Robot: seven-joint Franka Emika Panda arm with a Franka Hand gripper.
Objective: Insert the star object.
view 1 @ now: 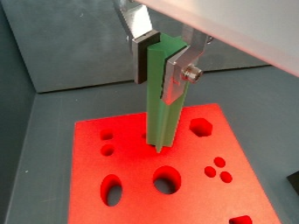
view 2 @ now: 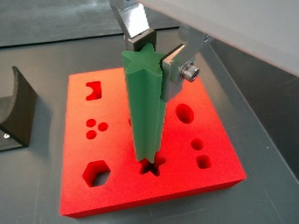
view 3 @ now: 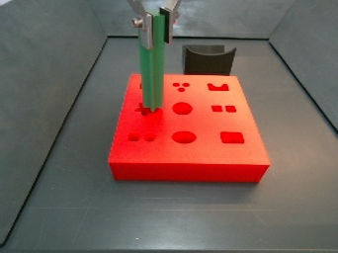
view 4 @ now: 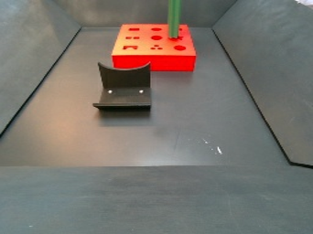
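From where I stand, the gripper [view 1: 162, 59] hangs above the red block [view 1: 140, 140] with its two silver fingers [view 1: 176, 74] clamped on the upper part of the star object [view 1: 160, 109], a long green rod that drops straight down from between the pads. In both wrist views the rod stands upright, and its lower end meets the top face of the block; in a wrist view the tip sits right at a star-shaped hole [view 2: 149, 166] near the block's front edge, though I cannot tell how far in it has gone.

In a side view the gripper [view 3: 154, 22] shows near the top of the frame, the star object [view 3: 152, 74] running down below it to the red block [view 3: 199, 148], touching down on the block's left part. Other shaped holes, round, square and hexagonal, lie well apart from the rod across the rest of the face. Behind the block and off to the gripper's right stands the fixture [view 3: 208, 57].

In a side view from the far end, the fixture [view 4: 124, 87] stands in front on the dark floor [view 4: 171, 137], the red block [view 4: 156, 47] lies beyond it, and the green rod [view 4: 175, 20] rises from the block's right part out of the frame.
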